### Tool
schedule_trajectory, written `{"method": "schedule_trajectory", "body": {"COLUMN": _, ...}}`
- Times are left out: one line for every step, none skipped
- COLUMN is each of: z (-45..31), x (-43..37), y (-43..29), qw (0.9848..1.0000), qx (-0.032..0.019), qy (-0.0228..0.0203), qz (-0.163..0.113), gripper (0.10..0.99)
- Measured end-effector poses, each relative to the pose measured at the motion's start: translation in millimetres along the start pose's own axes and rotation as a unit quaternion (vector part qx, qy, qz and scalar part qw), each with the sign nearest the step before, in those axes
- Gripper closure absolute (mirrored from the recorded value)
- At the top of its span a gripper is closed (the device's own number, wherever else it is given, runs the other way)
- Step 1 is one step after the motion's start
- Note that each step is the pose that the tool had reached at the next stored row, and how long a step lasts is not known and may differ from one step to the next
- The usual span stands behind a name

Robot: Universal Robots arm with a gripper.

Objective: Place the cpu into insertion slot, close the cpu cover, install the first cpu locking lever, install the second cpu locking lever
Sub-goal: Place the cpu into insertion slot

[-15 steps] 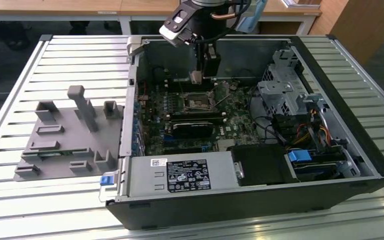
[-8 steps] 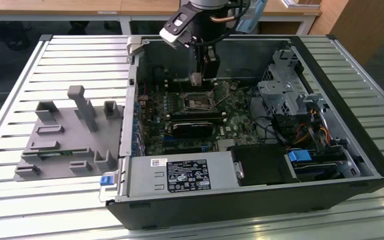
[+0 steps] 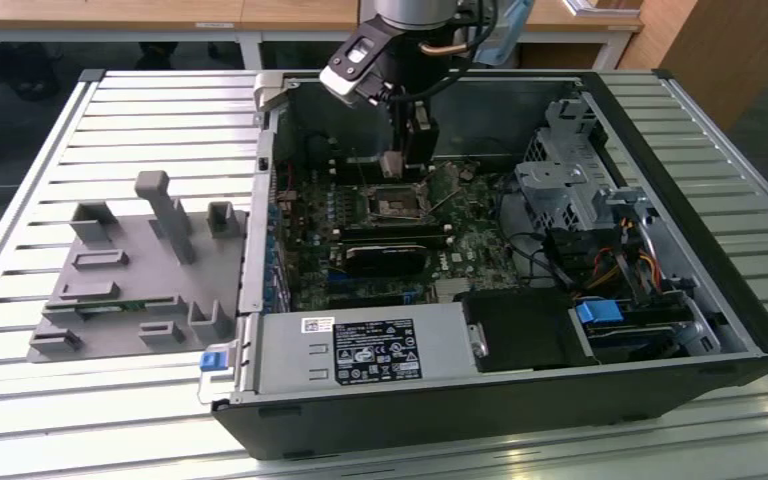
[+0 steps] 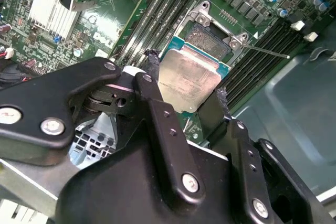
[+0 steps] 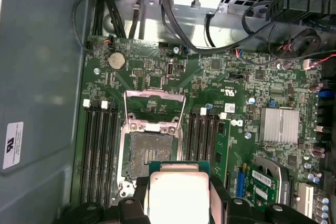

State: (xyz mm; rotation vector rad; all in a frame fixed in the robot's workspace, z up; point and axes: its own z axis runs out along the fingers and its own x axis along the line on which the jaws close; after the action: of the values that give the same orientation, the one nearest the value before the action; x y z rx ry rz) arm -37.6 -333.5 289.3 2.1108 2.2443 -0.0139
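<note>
Slatted metal tabletop (image 3: pixel 157 110) carries an open black computer case (image 3: pixel 491 415) lying on its side, its green motherboard (image 3: pixel 478 215) facing up. A grey fixture block (image 3: pixel 131 270) sits at the exterior view's left.

Inside the case, the cpu (image 5: pixel 179 195) is pinched by two opposite edges, silver top showing, and hangs above the board, not seated. The insertion slot (image 5: pixel 151 153) lies bare just ahead of it. In the first wrist view the chip's leading edge overlaps the slot's near rim, so the chip looks slightly short of centred. The chip's sides look roughly square to the slot's sides. How much height separates them I cannot tell.

Past the slot, the cpu cover (image 5: pixel 155 94) stands swung up and away, leaving the opening free. A thin locking lever (image 4: pixel 268 52) juts out beside the slot's corner. Long memory slots (image 5: pixel 97 150) flank the socket on both sides.

The gripper (image 4: pixel 186 80) is narrowed onto the chip, its black fingers (image 4: pixel 152 72) pressed against the chip's edges and touching nothing else. In the upper middle of the exterior view, the arm (image 3: pixel 418 15) comes down directly over the socket area.
</note>
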Motion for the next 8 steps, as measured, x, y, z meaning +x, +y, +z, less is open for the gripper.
{"method": "schedule_trajectory", "body": {"z": 0.6, "x": 0.0, "y": 0.0, "qw": 1.0000, "qx": -0.0007, "qy": 0.0001, "qz": 0.000, "gripper": 0.545}}
{"method": "schedule_trajectory", "body": {"z": 1.3, "x": 0.1, "y": -0.1, "qw": 1.0000, "qx": -0.0019, "qy": 0.0004, "qz": 0.000, "gripper": 0.545}}
{"method": "schedule_trajectory", "body": {"z": 2.1, "x": 0.1, "y": -0.1, "qw": 1.0000, "qx": -0.0031, "qy": 0.0005, "qz": 0.000, "gripper": 0.545}}
{"method": "schedule_trajectory", "body": {"z": 3.0, "x": 0.2, "y": -0.1, "qw": 1.0000, "qx": -0.0042, "qy": 0.0006, "qz": 0.000, "gripper": 0.545}}
{"method": "schedule_trajectory", "body": {"z": 4.0, "x": 0.3, "y": -0.1, "qw": 1.0000, "qx": -0.0051, "qy": 0.0006, "qz": 0.000, "gripper": 0.545}}
{"method": "schedule_trajectory", "body": {"z": 5.3, "x": 0.6, "y": -0.2, "qw": 1.0000, "qx": -0.0055, "qy": 0.0006, "qz": 0.001, "gripper": 0.545}}
{"method": "schedule_trajectory", "body": {"z": 7.1, "x": 1.2, "y": -0.2, "qw": 1.0000, "qx": -0.0055, "qy": 0.0006, "qz": 0.001, "gripper": 0.545}}
{"method": "schedule_trajectory", "body": {"z": 9.0, "x": 2.3, "y": -0.2, "qw": 1.0000, "qx": -0.0055, "qy": 0.0006, "qz": 0.001, "gripper": 0.545}}
